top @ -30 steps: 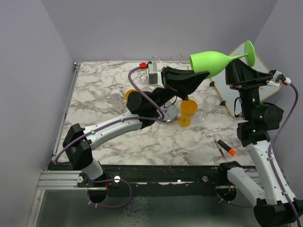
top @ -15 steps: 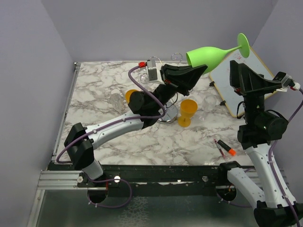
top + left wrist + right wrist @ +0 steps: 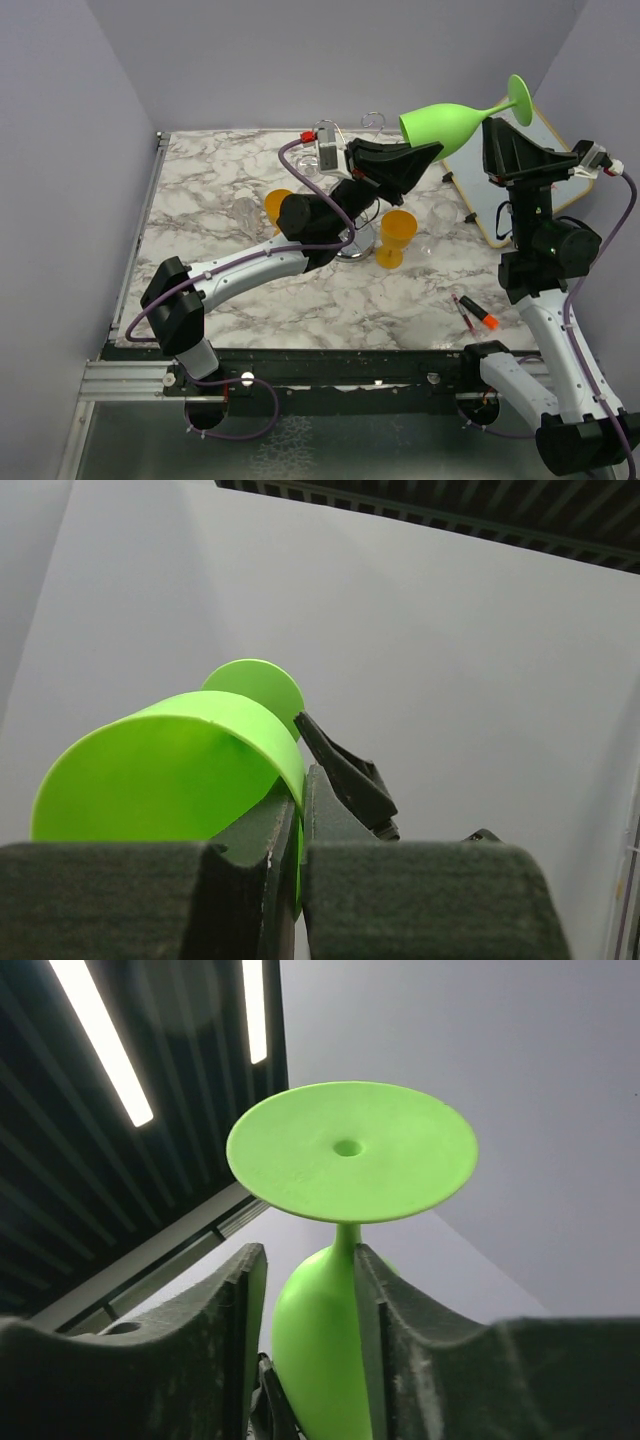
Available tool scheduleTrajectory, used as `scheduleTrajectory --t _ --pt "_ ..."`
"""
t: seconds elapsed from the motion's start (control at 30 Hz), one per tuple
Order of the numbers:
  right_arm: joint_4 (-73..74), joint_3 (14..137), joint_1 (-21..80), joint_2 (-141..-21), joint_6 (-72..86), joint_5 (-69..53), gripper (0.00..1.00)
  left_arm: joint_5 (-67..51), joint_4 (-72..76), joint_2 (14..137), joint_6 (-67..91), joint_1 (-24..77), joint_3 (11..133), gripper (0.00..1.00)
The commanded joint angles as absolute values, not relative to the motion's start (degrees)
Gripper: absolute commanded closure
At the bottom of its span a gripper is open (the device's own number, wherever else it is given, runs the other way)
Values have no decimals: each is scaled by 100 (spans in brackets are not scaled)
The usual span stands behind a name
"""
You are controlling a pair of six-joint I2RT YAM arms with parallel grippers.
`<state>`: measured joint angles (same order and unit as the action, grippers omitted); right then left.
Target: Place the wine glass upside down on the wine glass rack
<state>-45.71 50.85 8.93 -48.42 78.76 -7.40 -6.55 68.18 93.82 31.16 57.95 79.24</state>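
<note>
the wine glass [image 3: 455, 118] lies sideways above the table [image 3: 220, 190]; below, a cup [image 3: 397, 236] stands just right of the rack [image 3: 362, 240]

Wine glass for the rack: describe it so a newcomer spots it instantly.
Look above the far right of the marble table. The wine glass hangs there nearly on its side, rim pinched by the left hand, stem inside the open right hand. It alone is bright green and airborne; the orange glass stands on the table.
</note>
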Motion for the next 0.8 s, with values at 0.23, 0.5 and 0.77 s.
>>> scheduleTrajectory --t 0.23,0.5,0.77 --pt "-4396 5318 896 -4914 7835 -885 69 -1038 7007 9256 3430 5870 7579 100" --pt "-3743 5467 897 -4963 7633 -733 54 -1378 7127 9228 3504 5871 7555 100" --pt "-3791 5419 896 -4941 7560 -778 85 -1324 7179 9153 3528 5871 7330 100"
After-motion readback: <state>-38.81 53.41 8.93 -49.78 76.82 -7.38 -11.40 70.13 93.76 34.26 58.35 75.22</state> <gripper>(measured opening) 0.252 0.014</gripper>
